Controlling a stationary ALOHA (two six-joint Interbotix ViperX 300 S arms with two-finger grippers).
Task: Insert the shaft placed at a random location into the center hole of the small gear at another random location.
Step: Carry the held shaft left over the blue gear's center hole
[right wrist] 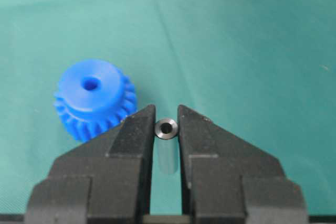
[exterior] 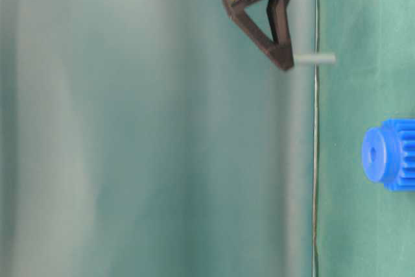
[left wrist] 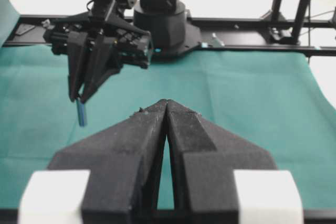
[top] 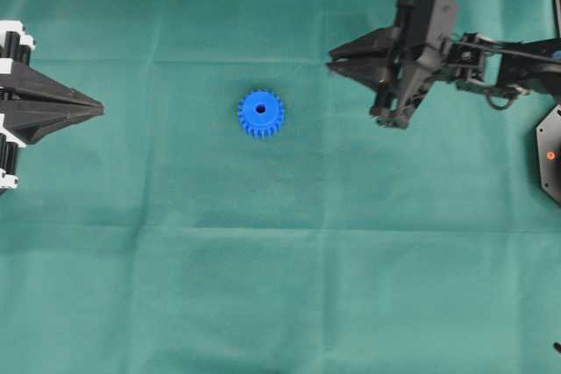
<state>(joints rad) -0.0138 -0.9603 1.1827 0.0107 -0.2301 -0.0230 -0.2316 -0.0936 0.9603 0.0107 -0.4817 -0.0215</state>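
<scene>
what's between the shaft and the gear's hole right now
Nothing visible. The right gripper holds the shaft above the green cloth, off to one side of the gear. The center hole faces up uncovered, and the left gripper sits shut well clear.

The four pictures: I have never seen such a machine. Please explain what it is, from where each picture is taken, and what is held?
It is a robot with two arms over a green cloth. One picture looks down from above, one looks from table level, and two come from cameras on the wrists. The left end effector is shut and holds nothing. The right end effector grips the shaft, a small grey pin, above the cloth. The small gear, blue with a center hole, lies on the cloth between the arms.
</scene>
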